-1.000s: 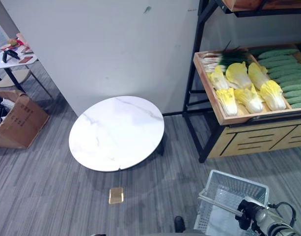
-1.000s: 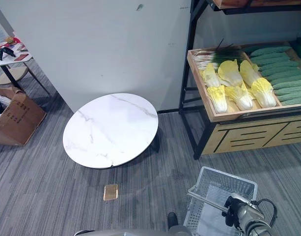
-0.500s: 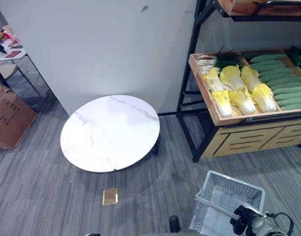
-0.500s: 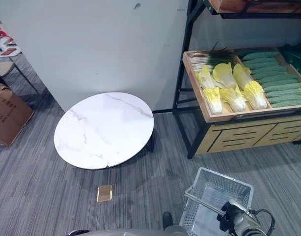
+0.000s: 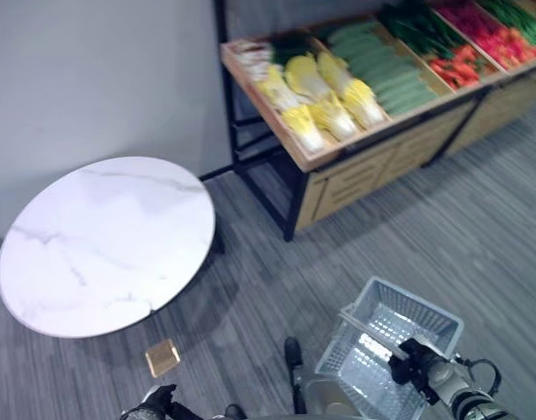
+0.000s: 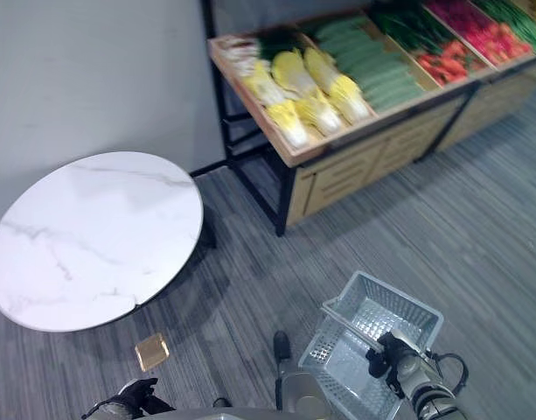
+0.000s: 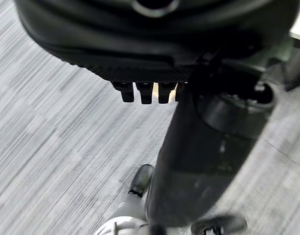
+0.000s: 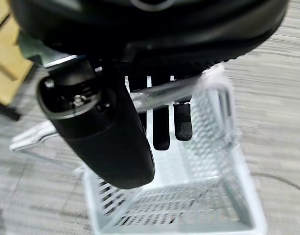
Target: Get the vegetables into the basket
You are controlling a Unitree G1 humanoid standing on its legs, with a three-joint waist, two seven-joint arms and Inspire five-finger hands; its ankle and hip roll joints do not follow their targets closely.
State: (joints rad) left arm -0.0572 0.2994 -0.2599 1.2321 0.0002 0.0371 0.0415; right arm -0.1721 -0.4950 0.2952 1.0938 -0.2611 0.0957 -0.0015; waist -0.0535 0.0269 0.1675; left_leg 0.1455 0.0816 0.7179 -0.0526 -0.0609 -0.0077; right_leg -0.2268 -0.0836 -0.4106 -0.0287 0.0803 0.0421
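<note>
Largest before me is the wooden produce shelf on its black frame (image 5: 337, 171), well apart from me across the grey floor, with the round white marble table (image 5: 101, 241) off to my left. On the shelf lie the vegetables: yellow-leaved cabbages (image 5: 324, 96), long green cucumbers (image 5: 381, 66) and red peppers (image 5: 460, 66). The cabbages look bulky, leafy and easily bruised, so I would cup them round the firm base; cucumbers seem stiff, smooth and perhaps slippery, best taken mid-length. My right hand (image 8: 159, 122) is curled round the plastic handle of the empty light-grey plastic basket (image 5: 442, 319). My left hand (image 5: 149, 404) hangs low; its fingers are spread wide open.
</note>
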